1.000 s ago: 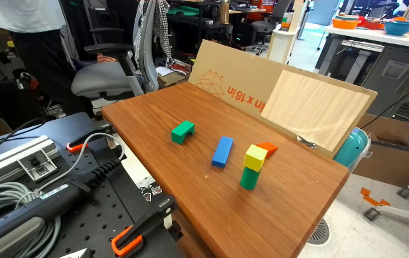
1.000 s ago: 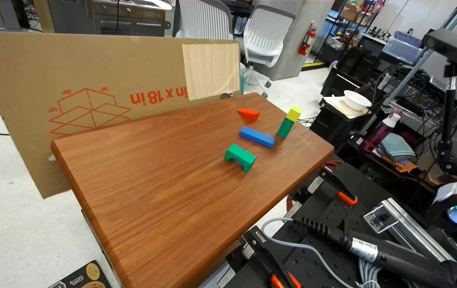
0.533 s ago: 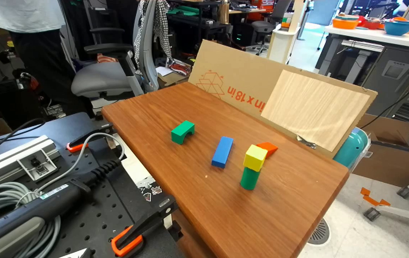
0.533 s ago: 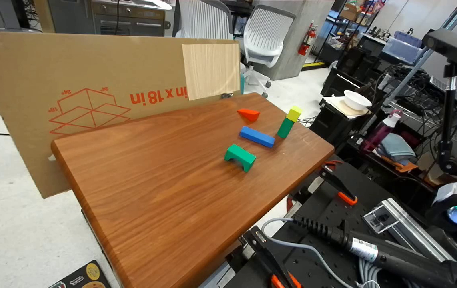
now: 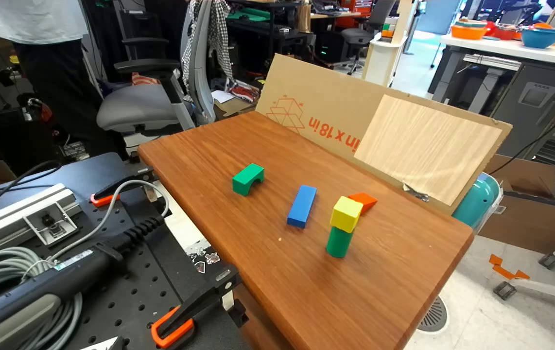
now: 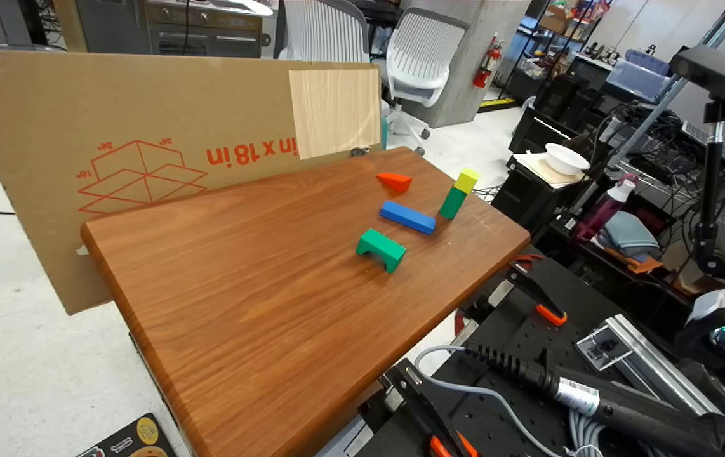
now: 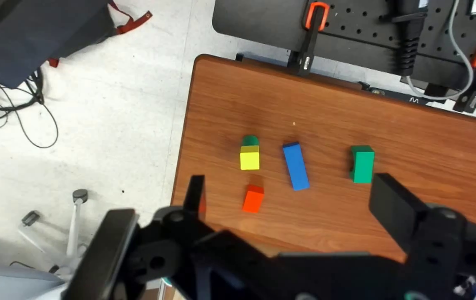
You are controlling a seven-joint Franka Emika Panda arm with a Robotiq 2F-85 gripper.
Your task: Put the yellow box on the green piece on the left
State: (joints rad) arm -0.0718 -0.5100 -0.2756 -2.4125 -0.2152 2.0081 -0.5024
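Note:
The yellow box (image 5: 346, 214) is a bright cube sitting on top of an upright green cylinder (image 5: 339, 243). In an exterior view the yellow box (image 6: 466, 180) again tops the green cylinder (image 6: 452, 203). The green piece (image 5: 248, 179) is a low arch standing on the table by itself, also in an exterior view (image 6: 381, 249). In the wrist view my gripper (image 7: 291, 193) is wide open and empty, high above the table. The yellow box (image 7: 249, 161) and green piece (image 7: 363, 166) lie ahead of its fingers. The arm shows in neither exterior view.
A flat blue bar (image 5: 302, 206) lies between the green piece and the cylinder. A red-orange wedge (image 6: 395, 182) lies near the cardboard (image 6: 146, 114) at the table's side. A black pegboard bench (image 5: 127, 291) with clamps and cable borders the wooden table (image 5: 277, 272).

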